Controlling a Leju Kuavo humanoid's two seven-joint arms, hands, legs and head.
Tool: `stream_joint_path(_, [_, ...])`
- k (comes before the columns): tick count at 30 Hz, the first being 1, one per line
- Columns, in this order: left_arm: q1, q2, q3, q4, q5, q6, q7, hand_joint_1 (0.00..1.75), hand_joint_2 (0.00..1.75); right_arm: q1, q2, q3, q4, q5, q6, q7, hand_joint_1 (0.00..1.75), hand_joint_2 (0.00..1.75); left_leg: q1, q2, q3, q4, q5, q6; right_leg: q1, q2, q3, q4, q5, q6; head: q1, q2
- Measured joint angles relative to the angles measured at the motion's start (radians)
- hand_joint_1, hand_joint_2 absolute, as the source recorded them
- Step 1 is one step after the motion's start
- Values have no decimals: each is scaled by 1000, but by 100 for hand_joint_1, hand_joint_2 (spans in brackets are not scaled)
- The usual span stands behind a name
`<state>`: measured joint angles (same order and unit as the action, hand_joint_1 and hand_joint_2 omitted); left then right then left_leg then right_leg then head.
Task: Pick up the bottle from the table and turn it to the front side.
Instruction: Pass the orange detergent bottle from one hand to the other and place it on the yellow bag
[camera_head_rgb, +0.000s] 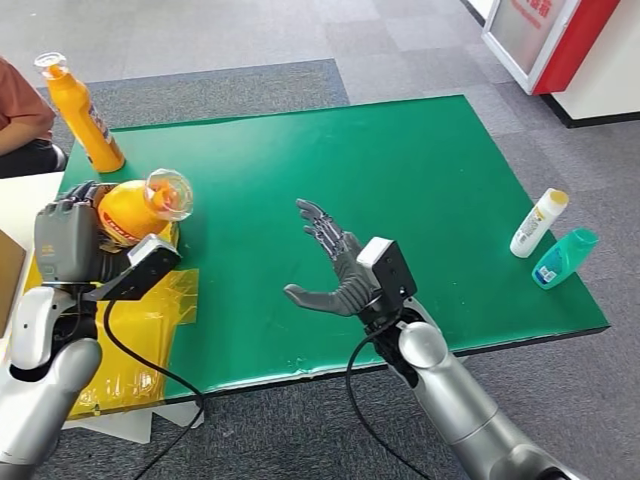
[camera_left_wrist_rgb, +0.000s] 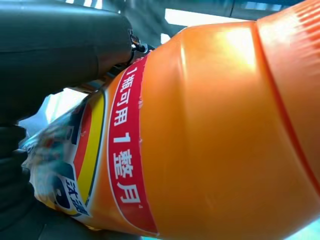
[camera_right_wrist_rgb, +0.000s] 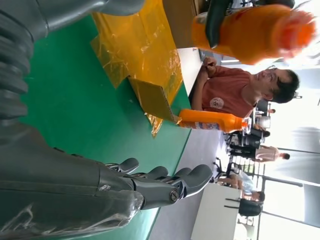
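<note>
Left hand gripped the orange bottle above the tabletop, cap tilted rightward; right hand hovered with fingers spread, holding nothing.

orange bottle | red-banded label | tilted, clear cap forward | gripped in left hand

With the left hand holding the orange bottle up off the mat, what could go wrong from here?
The orange bottle lies tilted in the left hand, cap outward, so it might slip during turning. The right hand hovers open over the green mat, unsupportive. A second orange bottle stands close behind and could be knocked.
</note>
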<state>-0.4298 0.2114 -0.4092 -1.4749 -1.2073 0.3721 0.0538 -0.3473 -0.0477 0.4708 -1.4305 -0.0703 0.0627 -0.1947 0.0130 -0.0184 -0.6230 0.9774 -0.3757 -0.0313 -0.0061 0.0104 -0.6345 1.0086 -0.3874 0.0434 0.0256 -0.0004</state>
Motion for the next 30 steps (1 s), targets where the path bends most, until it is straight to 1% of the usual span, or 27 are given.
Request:
stream_joint_path(3, [0,27,-6,32,-155,15,40,175,175,-1,0,-1,0,1,5,3,0,175,0,0,0,0,0,0,0,0,0,0,0,0,0,0])
stream_joint_path(7, [0,58,-19,76,-292,22,81,175,175,-3,0,0,0,6,11,9,0,175,0,0,0,0,0,0,0,0,0,0,0,0,0,0])
stream_joint_path(11, [-8,117,-75,141,-351,21,138,175,175,-18,0,3,2,11,21,14,0,175,0,0,0,0,0,0,0,0,0,0,0,0,0,0])
stream_joint_path(13, [-10,141,-102,186,-355,25,147,175,175,-26,0,4,3,10,25,14,0,175,0,0,0,0,0,0,0,0,0,0,0,0,0,0])
stream_joint_path(16, [-8,153,-119,256,-352,39,123,175,175,-32,0,6,3,8,29,14,0,175,0,0,0,0,0,-1,0,0,0,0,0,0,0,0])
stream_joint_path(21, [-4,151,-121,335,-326,41,80,175,175,-35,0,14,3,8,35,21,0,175,0,0,0,0,0,-1,0,0,0,0,0,0,0,0])
stream_joint_path(26, [-9,139,-108,420,-240,14,-15,175,175,-40,0,25,7,17,48,33,0,175,0,0,0,0,0,-1,0,0,0,0,0,0,0,0])
stream_joint_path(30, [-18,124,-96,485,-201,-4,-45,175,175,-45,1,36,9,23,54,36,0,175,0,0,0,0,0,-1,0,0,0,0,0,0,0,0])
